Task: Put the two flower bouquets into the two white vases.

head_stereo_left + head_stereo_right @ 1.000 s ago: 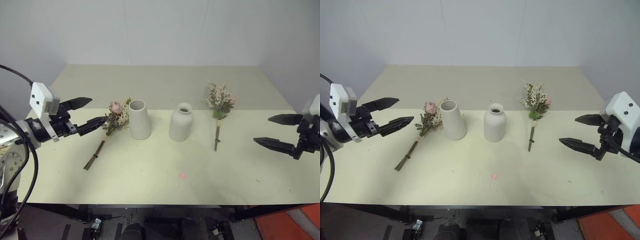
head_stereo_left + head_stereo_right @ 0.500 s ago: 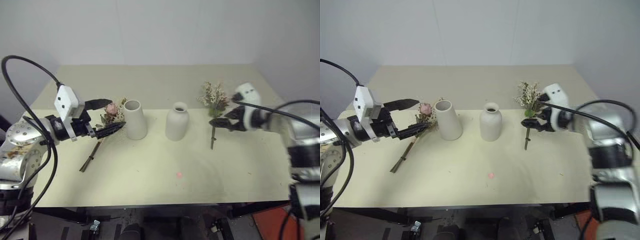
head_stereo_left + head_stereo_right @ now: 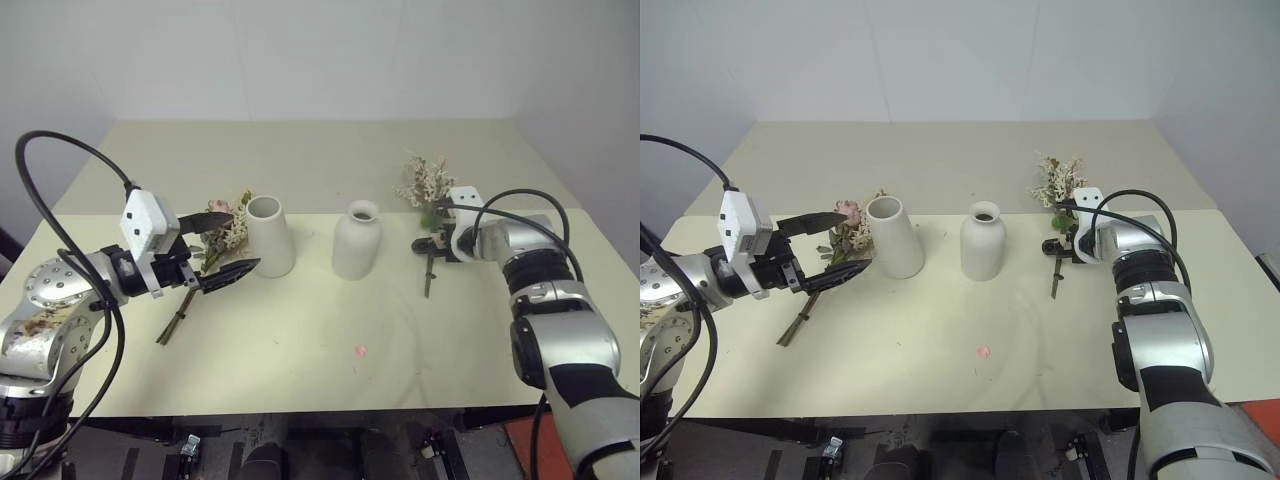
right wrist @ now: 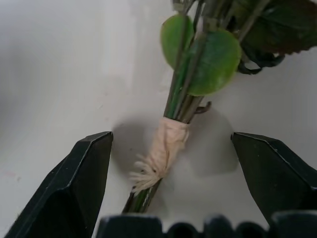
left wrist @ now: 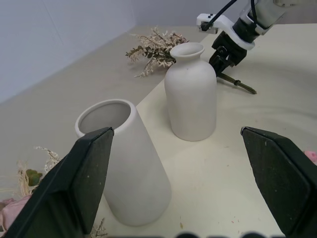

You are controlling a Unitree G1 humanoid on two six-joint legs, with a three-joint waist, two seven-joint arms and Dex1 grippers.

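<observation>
Since a second ago the right gripper [image 4: 168,148] has swung in from the frame's right edge and now straddles, jaws apart, the twine-wrapped stems of the right dried pink-and-cream bouquet [image 3: 428,205], lying right of the narrow-necked white ceramic vase [image 3: 356,240]. The left gripper [image 3: 222,245], also spread and empty, has edged toward the left bouquet [image 3: 830,262] beside the tapered white vase [image 3: 269,236]. Closing off-centre could pinch leaves or skid the thin stems away.

Pale table [image 3: 300,340], white wall [image 3: 330,60]
</observation>
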